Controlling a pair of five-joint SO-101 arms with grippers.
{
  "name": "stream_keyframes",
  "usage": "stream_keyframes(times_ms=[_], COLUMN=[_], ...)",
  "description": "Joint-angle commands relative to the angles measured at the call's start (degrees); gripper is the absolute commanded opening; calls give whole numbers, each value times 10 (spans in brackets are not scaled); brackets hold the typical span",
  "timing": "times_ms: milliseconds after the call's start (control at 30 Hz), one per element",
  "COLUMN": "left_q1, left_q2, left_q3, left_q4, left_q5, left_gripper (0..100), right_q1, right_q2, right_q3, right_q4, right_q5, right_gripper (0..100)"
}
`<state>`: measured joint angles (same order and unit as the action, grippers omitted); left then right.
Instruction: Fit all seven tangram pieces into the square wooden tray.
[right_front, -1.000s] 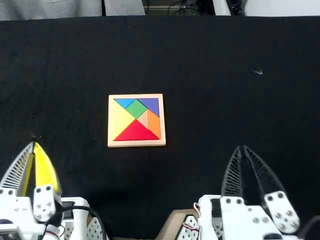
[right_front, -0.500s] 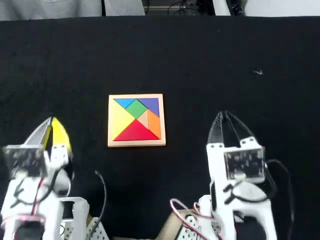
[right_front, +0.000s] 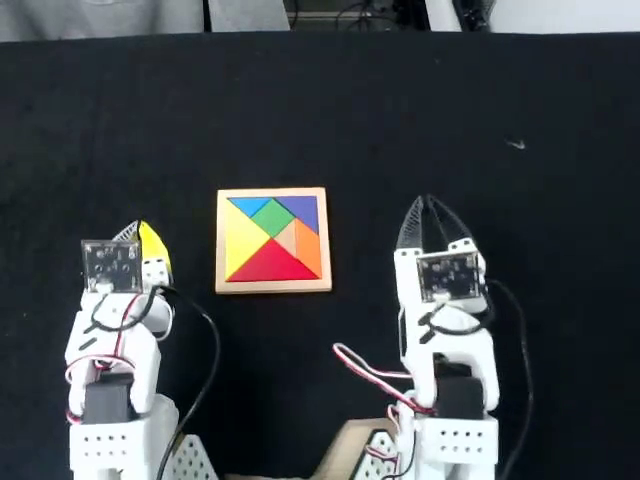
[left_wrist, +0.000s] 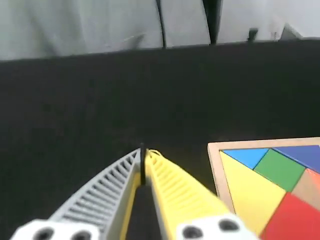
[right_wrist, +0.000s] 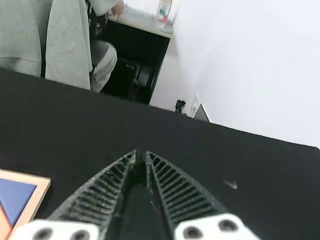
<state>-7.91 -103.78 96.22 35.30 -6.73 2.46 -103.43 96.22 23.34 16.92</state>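
The square wooden tray (right_front: 272, 288) lies mid-table holding the tangram pieces fitted together: yellow, red, blue, green, purple, orange and a tan one. My left gripper (right_front: 137, 228), with one yellow and one grey finger, stands shut just left of the tray and holds nothing. In the left wrist view the left gripper (left_wrist: 143, 150) points past the tray's corner (left_wrist: 215, 155). My right gripper (right_front: 428, 203), black-fingered, is shut and empty to the tray's right. In the right wrist view the right gripper (right_wrist: 140, 154) has the tray's edge (right_wrist: 42, 186) off to one side.
Black cloth covers the table (right_front: 480, 120). A small pale speck (right_front: 515, 144) lies far right. Beyond the table's far edge a person in grey (right_wrist: 45, 40) sits, touching nothing. Both arm bases (right_front: 110, 440) stand at the near edge.
Both arms have come down from a raised pose at the near edge and swung forward, so their shut grippers now flank the tray. The tray and pieces have not moved.
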Motion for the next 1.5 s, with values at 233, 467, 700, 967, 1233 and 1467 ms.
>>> stream_keyframes(times_ms=[233, 467, 700, 967, 1233, 1467], left_q1=[-4, -5, -5, -6, -36, -55], left_q2=[3, 2, 3, 2, 2, 2], left_q3=[12, 12, 12, 12, 12, 12], left_q4=[124, 274, 337, 372, 373, 373], left_q5=[1, 4, 31, 32, 80, 132], left_gripper=[30, 30, 30, 30, 30, 30], right_q1=[-103, -88, -91, -89, -42, 37], right_q2=[-45, -45, -45, -45, -42, -45], right_q3=[4, 4, 4, 4, 4, 4], right_q4=[181, 282, 465, 512, 511, 511], right_q5=[-5, -5, -6, -6, -6, -77], right_gripper=[12, 12, 11, 11, 11, 11])
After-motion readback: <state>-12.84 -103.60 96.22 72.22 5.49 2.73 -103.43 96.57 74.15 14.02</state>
